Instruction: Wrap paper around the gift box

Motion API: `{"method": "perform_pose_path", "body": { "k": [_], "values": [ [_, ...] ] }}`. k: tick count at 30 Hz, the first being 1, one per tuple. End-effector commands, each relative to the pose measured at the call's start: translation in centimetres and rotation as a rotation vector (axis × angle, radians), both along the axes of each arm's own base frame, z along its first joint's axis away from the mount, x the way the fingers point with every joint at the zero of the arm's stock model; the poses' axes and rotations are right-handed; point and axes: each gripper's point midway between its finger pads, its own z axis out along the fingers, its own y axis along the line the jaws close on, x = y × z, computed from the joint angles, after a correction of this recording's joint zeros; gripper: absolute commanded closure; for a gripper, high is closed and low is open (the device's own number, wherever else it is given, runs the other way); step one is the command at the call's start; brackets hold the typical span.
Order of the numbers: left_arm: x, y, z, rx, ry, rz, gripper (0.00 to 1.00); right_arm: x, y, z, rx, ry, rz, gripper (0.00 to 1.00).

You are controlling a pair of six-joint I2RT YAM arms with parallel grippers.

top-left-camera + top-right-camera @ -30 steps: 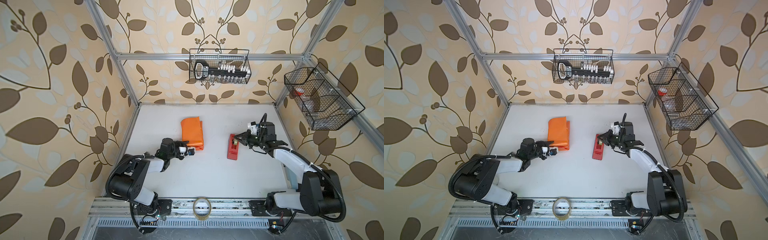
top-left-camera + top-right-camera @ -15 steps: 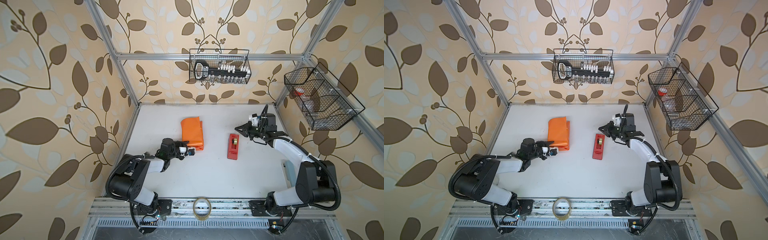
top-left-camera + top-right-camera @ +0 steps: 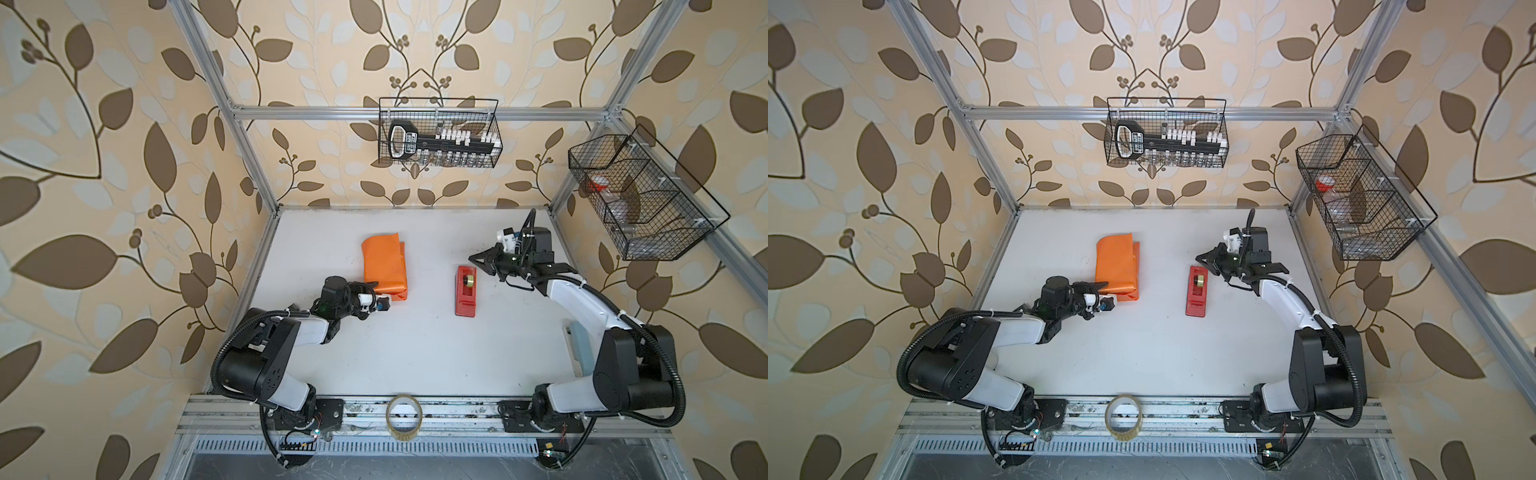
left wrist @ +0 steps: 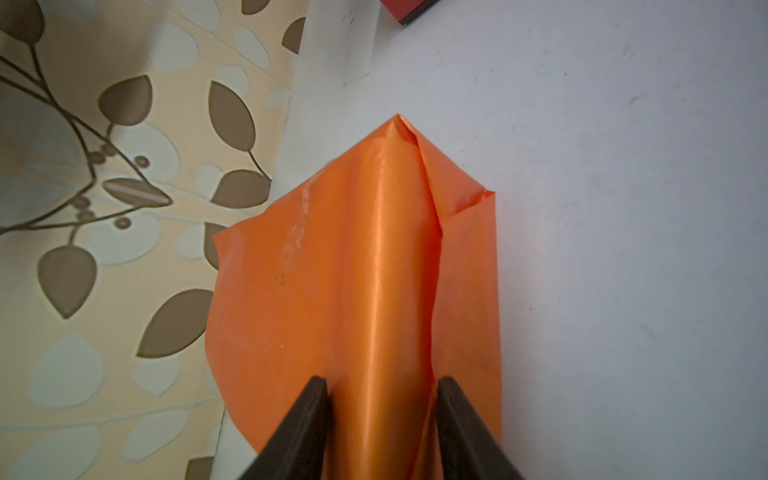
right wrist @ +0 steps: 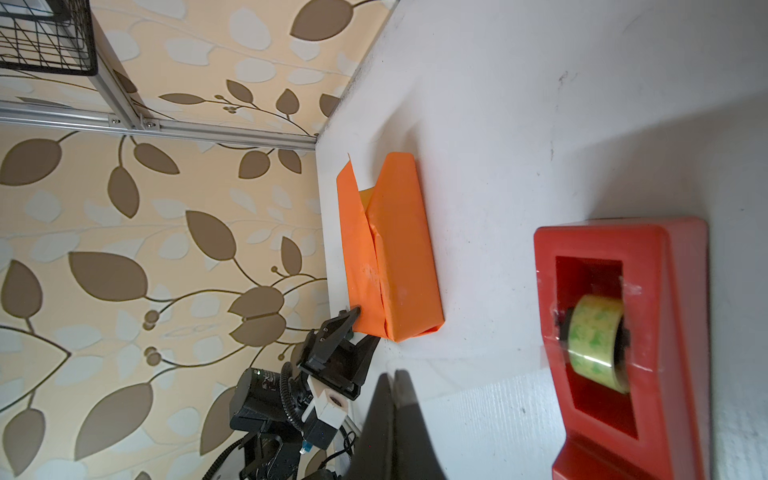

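Observation:
The orange paper [image 3: 384,266] [image 3: 1116,266] lies folded into a flat parcel left of the table's middle. The gift box is hidden inside it. My left gripper [image 3: 380,293] [image 3: 1106,293] is at the parcel's near end. In the left wrist view its jaws [image 4: 382,380] are shut on a ridge of the paper [image 4: 374,270]. My right gripper [image 3: 473,259] [image 3: 1200,257] is shut just beyond the far end of the red tape dispenser [image 3: 466,291]. In the right wrist view a pale clear strip that looks like tape [image 5: 478,415] runs from its shut fingertips [image 5: 392,374] toward the dispenser [image 5: 665,332].
A loose tape roll [image 3: 404,417] stands on the front rail. Wire baskets hang on the back wall [image 3: 438,137] and the right wall [image 3: 640,199]. A pale blue-grey flat piece [image 3: 579,345] lies at the table's right edge beside the right arm.
My right gripper has drawn back from the dispenser's far end toward the back of the table, still shut. The left gripper and the parcel have not moved.

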Motion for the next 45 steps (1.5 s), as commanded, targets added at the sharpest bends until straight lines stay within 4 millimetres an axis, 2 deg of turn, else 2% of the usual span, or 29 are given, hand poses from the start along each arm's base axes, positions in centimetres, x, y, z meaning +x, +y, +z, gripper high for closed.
{"method": "perform_pose_path", "body": {
  "k": [1,3,8,10,14,18,22,25,30,35,39,45],
  "values": [
    [-1.9,0.0,-3.0,0.024,0.141,-0.011,0.56,-0.2,0.2,-1.3,0.012,0.003,0.013,1.00],
    [-1.9,0.0,-3.0,0.025,0.140,-0.011,0.56,-0.1,0.4,-0.9,0.021,-0.003,0.013,1.00],
    [-1.9,0.0,-2.9,0.026,0.134,-0.012,0.56,0.2,0.4,3.2,0.025,-0.074,0.016,1.00],
    [-1.9,0.0,-3.1,0.031,0.141,-0.011,0.56,0.1,0.3,4.0,0.019,-0.087,0.016,1.00],
    [-1.9,0.0,-2.9,0.023,0.137,-0.009,0.56,-0.5,0.5,2.4,0.022,-0.053,0.020,1.00],
    [-2.1,0.1,-3.3,0.038,0.146,-0.011,0.56,-1.3,0.8,1.7,0.023,-0.039,0.028,1.00],
    [-1.9,0.0,-3.1,0.026,0.145,-0.009,0.56,-3.6,1.4,1.4,0.023,-0.030,0.043,1.00],
    [-1.9,-0.1,-3.5,0.032,0.157,-0.012,0.56,-6.1,1.8,-0.2,0.017,0.005,0.056,1.00],
    [-1.9,-0.1,-3.7,0.031,0.162,-0.014,0.56,-10.9,2.8,-4.4,0.026,0.086,0.072,1.00],
    [-1.8,-0.2,-3.4,0.022,0.146,-0.015,0.56,-14.7,3.2,-8.8,-0.005,0.173,0.100,1.00],
    [-1.8,-0.2,-3.5,0.031,0.151,-0.016,0.56,-16.1,3.1,-11.1,-0.017,0.215,0.102,1.00],
    [-1.9,-0.1,-3.7,0.034,0.153,-0.018,0.56,-16.2,2.9,-12.5,-0.045,0.236,0.111,1.00]
  ]
}}
